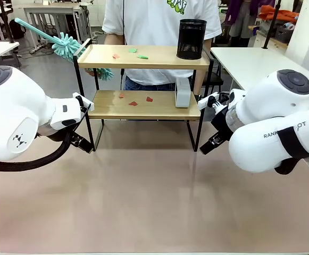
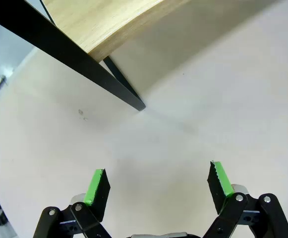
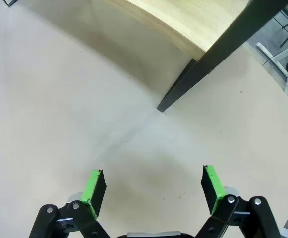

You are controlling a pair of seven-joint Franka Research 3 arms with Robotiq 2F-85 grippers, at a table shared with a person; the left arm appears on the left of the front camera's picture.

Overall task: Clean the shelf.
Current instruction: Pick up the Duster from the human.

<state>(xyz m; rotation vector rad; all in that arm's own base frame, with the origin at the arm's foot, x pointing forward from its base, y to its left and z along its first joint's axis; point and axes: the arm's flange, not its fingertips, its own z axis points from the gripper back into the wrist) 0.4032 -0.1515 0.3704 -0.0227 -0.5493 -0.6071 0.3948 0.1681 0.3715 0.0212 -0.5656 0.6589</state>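
The small two-tier shelf [image 1: 159, 57], two light wooden boards in a thin black metal frame, stands toward the far edge of the pale pinkish table [image 1: 143, 207]. Its long axis runs left to right, parallel to that edge.

The left gripper [image 2: 157, 171] hangs low over the table just in front of the shelf's front left leg. Its green pads are spread wide with nothing between them. The right gripper [image 3: 152, 172] mirrors it at the front right leg, just as wide and just as empty. Both wrist views look mostly down at the table, with a black leg and the edge of the lower board at the top.

The shelf therefore lies straight ahead of both grippers, with one gripper at each end.

- **Top board:** small green and orange scraps [image 1: 138, 53] lie left of centre, and a black mesh cup [image 1: 191, 39] stands at the right end.
- **Lower board:** red scraps [image 1: 133, 103] lie near the middle, and a white box [image 1: 182, 92] stands at the right end.

A person [image 1: 154, 26] stands behind the shelf. A teal fluffy duster [image 1: 65, 45] with a long teal handle rests its head at the left corner of the top board. How it is being held I cannot tell.

The left arm looks the nearer one to the duster and to most of the scraps. The right arm is nearer to the cup and the box. Reaching either board would probably mean lifting a gripper clear of the frame first.
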